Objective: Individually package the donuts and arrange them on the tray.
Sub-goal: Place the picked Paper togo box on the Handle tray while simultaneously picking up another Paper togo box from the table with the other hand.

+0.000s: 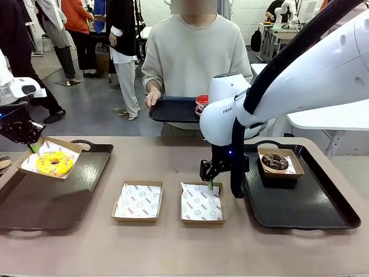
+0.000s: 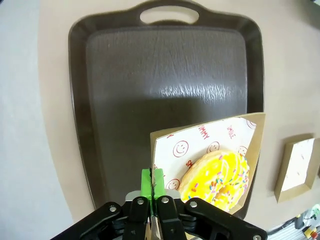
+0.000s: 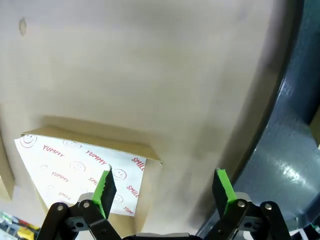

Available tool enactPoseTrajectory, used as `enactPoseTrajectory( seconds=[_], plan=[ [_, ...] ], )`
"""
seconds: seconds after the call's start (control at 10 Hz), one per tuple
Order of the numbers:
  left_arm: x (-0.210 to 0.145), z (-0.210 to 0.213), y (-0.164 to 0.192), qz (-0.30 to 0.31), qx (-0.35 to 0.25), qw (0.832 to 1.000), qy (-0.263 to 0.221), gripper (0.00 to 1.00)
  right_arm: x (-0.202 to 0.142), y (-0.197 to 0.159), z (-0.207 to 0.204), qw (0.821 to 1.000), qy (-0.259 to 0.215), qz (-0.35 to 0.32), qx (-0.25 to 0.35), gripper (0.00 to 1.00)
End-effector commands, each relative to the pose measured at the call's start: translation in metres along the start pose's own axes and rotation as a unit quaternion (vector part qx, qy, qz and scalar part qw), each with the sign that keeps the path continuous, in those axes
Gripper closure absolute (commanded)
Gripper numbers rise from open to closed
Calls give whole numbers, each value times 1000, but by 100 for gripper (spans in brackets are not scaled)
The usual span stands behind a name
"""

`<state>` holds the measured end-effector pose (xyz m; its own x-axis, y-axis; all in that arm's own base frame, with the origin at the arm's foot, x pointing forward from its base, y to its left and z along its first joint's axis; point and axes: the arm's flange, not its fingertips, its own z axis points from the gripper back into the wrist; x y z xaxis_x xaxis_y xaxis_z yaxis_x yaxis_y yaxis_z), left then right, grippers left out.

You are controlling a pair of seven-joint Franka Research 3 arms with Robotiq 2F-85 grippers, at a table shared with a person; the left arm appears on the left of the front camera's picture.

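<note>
My left gripper [image 1: 33, 146] is shut on the corner of a cardboard box [image 1: 49, 156] that holds the yellow-iced sprinkled donut [image 1: 55, 163], tilted just above the left tray [image 1: 34, 202]. In the left wrist view the gripper [image 2: 152, 181] pinches the box's edge beside the donut [image 2: 220, 177], over the tray [image 2: 165, 90]. My right gripper [image 1: 210, 186] stands open at the far edge of an empty paper-lined box [image 1: 202, 203]; the right wrist view shows the gripper [image 3: 164, 182] beside that box [image 3: 85, 170]. A dark sprinkled donut [image 1: 275, 161] sits boxed on the right tray [image 1: 311, 208].
A second empty lined box [image 1: 138, 201] lies mid-table. Across the table a person holds a small dark tray [image 1: 173, 109] carrying a red donut [image 1: 202, 99]. The right tray's rim [image 3: 285, 150] lies close to my right fingers.
</note>
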<state>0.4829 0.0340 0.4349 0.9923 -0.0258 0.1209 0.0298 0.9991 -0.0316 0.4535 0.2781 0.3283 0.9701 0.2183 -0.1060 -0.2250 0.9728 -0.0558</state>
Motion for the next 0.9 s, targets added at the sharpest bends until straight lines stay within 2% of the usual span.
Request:
enactPoseTrajectory(
  seconds=[0.0,0.3,0.4,0.5,0.8],
  plan=[
    [20,4,-4,19,15,1000,-2,99,-15,8,3,999,-33,-26,-25,0],
    [39,2,-13,30,14,999,1,99,-42,5,6,997,-58,-50,-27,0],
    [26,1,-6,17,4,1000,-5,99,-47,1,9,996,-63,-58,-22,0],
    [26,1,-6,17,4,1000,-5,99,-27,8,10,999,-32,-30,-15,0],
    [26,1,-6,17,4,1000,-5,99,-27,8,10,999,-32,-30,-15,0]
  ],
)
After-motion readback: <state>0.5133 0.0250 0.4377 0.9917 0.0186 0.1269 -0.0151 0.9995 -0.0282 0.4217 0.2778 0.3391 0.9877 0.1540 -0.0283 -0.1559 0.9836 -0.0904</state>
